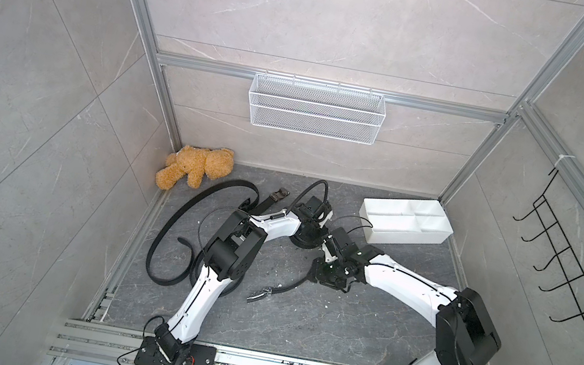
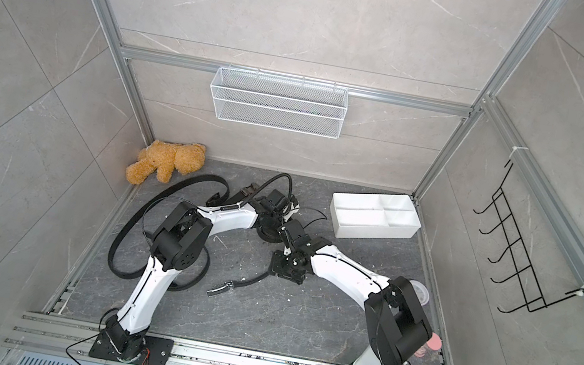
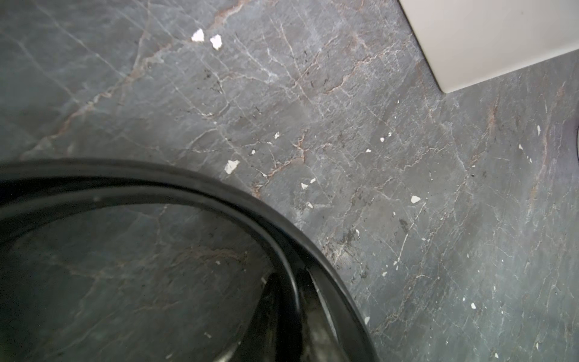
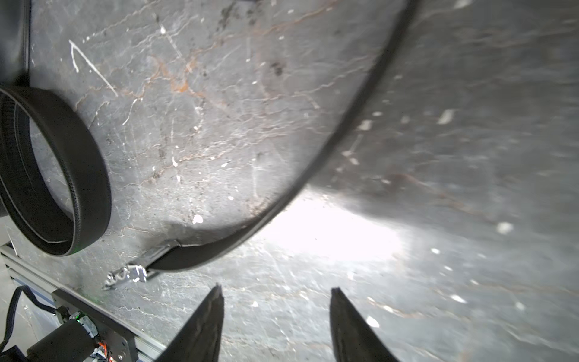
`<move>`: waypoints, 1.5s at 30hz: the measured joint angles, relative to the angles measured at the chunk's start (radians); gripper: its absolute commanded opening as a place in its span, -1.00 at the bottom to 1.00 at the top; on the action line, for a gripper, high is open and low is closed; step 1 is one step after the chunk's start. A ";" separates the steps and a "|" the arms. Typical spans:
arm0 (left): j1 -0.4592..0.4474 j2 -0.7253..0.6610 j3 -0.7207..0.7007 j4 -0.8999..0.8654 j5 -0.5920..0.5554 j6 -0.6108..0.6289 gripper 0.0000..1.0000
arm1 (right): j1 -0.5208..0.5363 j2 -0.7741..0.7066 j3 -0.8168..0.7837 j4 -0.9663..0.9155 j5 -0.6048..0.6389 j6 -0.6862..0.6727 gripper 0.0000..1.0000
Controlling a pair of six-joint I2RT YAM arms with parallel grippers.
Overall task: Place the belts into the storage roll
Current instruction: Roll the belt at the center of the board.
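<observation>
Long belt (image 1: pixel 235 183) is looping across the left side; a second belt (image 1: pixel 284 287) is trailing through the centre. Floor (image 1: pixel 336 333) along the near edge is lying open, and the storage roll (image 1: pixel 410 239) is standing clear of both.

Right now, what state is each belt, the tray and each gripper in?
Wide black belt: loosely curled on floor.
Black strap with silvery buckle: trailing loose on floor.
Black belt coil: wound into ring at left gripper.
White four-compartment plastic tray: empty.
Right gripper: open, empty.
Left gripper: jaws hidden.
</observation>
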 measured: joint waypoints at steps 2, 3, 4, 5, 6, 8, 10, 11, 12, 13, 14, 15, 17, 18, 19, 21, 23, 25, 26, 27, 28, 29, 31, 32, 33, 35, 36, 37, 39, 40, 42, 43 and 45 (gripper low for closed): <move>0.000 0.000 0.003 -0.005 0.001 0.000 -0.73 | 0.000 0.000 -0.009 -0.009 0.023 -0.033 -0.23; 0.000 0.000 0.005 -0.010 0.001 0.000 -0.73 | 0.002 0.000 -0.021 -0.012 0.036 -0.048 -0.25; 0.000 0.000 0.006 -0.016 0.002 0.001 -0.73 | 0.004 0.000 -0.035 -0.013 0.046 -0.061 -0.25; 0.000 0.000 0.007 -0.019 0.002 0.001 -0.73 | 0.005 0.002 -0.049 -0.013 0.051 -0.072 -0.25; 0.000 0.000 0.009 -0.021 0.003 0.003 -0.73 | 0.005 0.006 -0.069 -0.007 0.059 -0.082 -0.26; 0.000 0.000 0.010 -0.030 0.009 0.005 -0.72 | 0.006 0.020 -0.096 0.009 0.066 -0.097 -0.27; 0.000 0.000 0.011 -0.035 0.016 0.008 -0.69 | 0.007 0.043 -0.106 0.032 0.071 -0.105 -0.27; 0.000 0.000 0.011 -0.037 0.019 0.008 -0.66 | 0.009 0.058 -0.106 0.052 0.074 -0.106 -0.28; 0.000 0.000 0.011 -0.039 0.023 0.008 -0.64 | 0.011 0.073 -0.106 0.077 0.076 -0.108 -0.28; 0.000 0.000 0.011 -0.042 0.026 0.010 -0.62 | 0.013 0.087 -0.106 0.098 0.079 -0.108 -0.28; 0.000 0.000 0.011 -0.043 0.032 0.011 -0.58 | 0.014 0.096 -0.101 0.117 0.079 -0.108 -0.28; 0.000 -0.002 0.011 -0.046 0.037 0.011 -0.54 | 0.014 0.103 -0.098 0.149 0.079 -0.108 -0.27; 0.001 -0.002 0.011 -0.048 0.044 0.012 -0.49 | 0.014 0.122 -0.084 0.185 0.074 -0.100 -0.24; 0.006 -0.004 0.010 -0.048 0.048 0.012 -0.46 | 0.015 0.127 -0.080 0.194 0.072 -0.096 -0.21; 0.011 -0.007 0.008 -0.051 0.051 0.012 -0.40 | 0.017 0.132 -0.077 0.204 0.067 -0.094 -0.18; 0.022 -0.018 -0.002 -0.060 0.048 0.013 -0.26 | 0.020 0.143 -0.066 0.221 0.057 -0.093 -0.16; 0.032 -0.032 -0.014 -0.067 0.042 0.016 -0.09 | 0.023 0.154 -0.050 0.224 0.049 -0.097 -0.13; 0.039 -0.047 -0.027 -0.078 0.039 0.017 0.05 | 0.023 0.158 -0.043 0.217 0.041 -0.104 -0.12; 0.039 -0.055 -0.032 -0.080 0.034 0.018 0.09 | 0.019 0.156 -0.042 0.207 0.035 -0.109 -0.12; 0.039 -0.064 -0.041 -0.084 0.034 0.019 0.18 | 0.012 0.152 -0.042 0.192 0.030 -0.109 -0.11; 0.036 -0.075 -0.053 -0.091 0.031 0.022 0.26 | -0.002 0.145 -0.042 0.174 0.026 -0.112 -0.10; 0.035 -0.086 -0.062 -0.099 0.032 0.023 0.30 | -0.020 0.134 -0.045 0.154 0.024 -0.115 -0.10; 0.024 -0.111 -0.086 -0.126 0.035 0.024 0.38 | -0.071 0.097 -0.045 0.120 0.024 -0.127 -0.06; 0.018 -0.122 -0.093 -0.134 0.035 0.025 0.43 | -0.095 0.073 -0.045 0.103 0.025 -0.132 -0.05; 0.010 -0.132 -0.100 -0.142 0.038 0.026 0.46 | -0.122 0.043 -0.045 0.085 0.025 -0.140 -0.04; 0.002 -0.153 -0.105 -0.150 0.041 0.027 0.51 | -0.163 -0.008 -0.042 0.054 0.023 -0.152 -0.02; -0.003 -0.170 -0.108 -0.150 0.042 0.027 0.58 | -0.181 -0.026 -0.032 0.035 0.022 -0.158 0.01; -0.007 -0.189 -0.113 -0.149 0.042 0.028 0.62 | -0.196 -0.034 -0.016 0.016 0.022 -0.166 0.04; -0.010 -0.237 -0.128 -0.145 0.040 0.027 0.67 | -0.218 -0.030 0.026 -0.011 0.022 -0.182 0.07; -0.009 -0.269 -0.142 -0.140 0.033 0.027 0.74 | -0.227 -0.020 0.056 -0.029 0.023 -0.191 0.12; -0.008 -0.341 -0.181 -0.127 0.012 0.027 0.77 | -0.238 0.013 0.118 -0.050 0.024 -0.205 0.14; -0.008 -0.380 -0.201 -0.125 0.001 0.027 0.77 | -0.244 0.037 0.154 -0.055 0.026 -0.212 0.16; -0.008 -0.450 -0.243 -0.119 -0.017 0.027 0.74 | -0.251 0.085 0.217 -0.060 0.028 -0.225 0.20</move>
